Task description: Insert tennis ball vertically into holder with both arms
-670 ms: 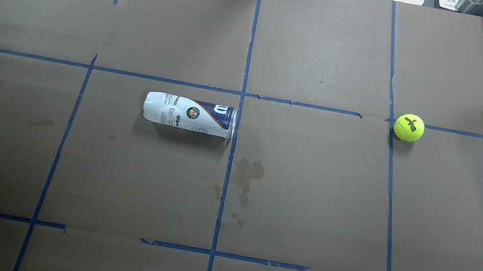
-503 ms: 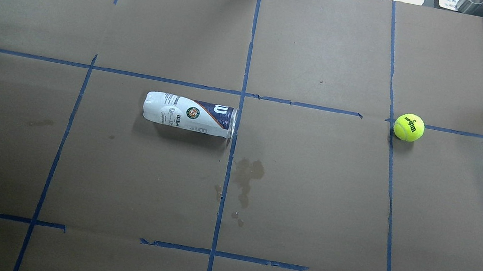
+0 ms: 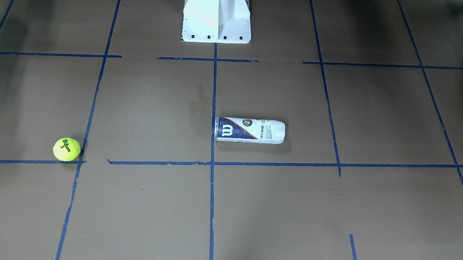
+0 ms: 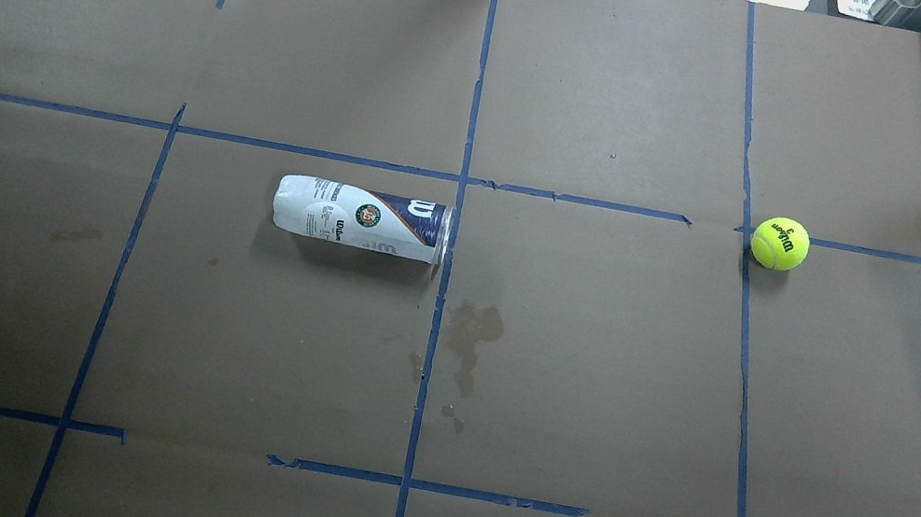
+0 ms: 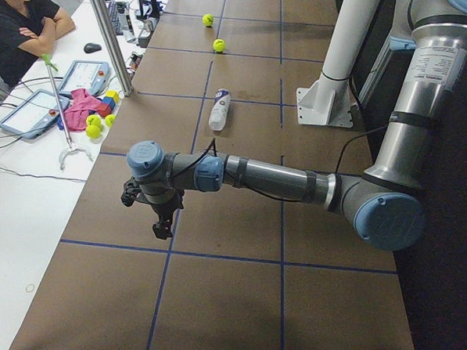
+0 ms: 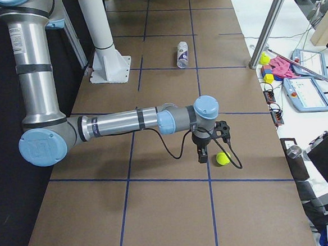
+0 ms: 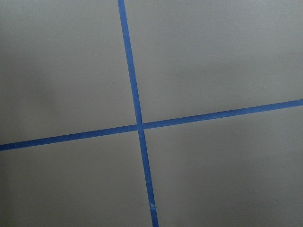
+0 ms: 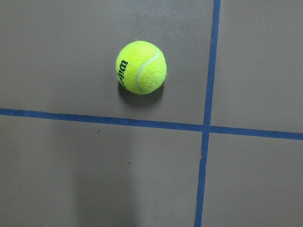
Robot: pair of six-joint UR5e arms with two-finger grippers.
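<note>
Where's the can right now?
Overhead view: the can lies on its side just left of centre, its rim at the middle tape line.

Robotics lab: blue tape grid (image 4: pixel 473 109) on paper-covered table (image 4: pixel 593 367), white pedestal (image 3: pixel 217 16), teach pendants (image 5: pixel 25 111), seated operator (image 5: pixel 22 19) at bench (image 5: pixel 30 160).

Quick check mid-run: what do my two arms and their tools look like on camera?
The left arm and right arm match: silver tubular links, grey joint housings and round light blue caps. Each upper link carries a black band and a small printed label. The left tool and right tool are black, each with a thin black cable hanging loose at the wrist.
</note>
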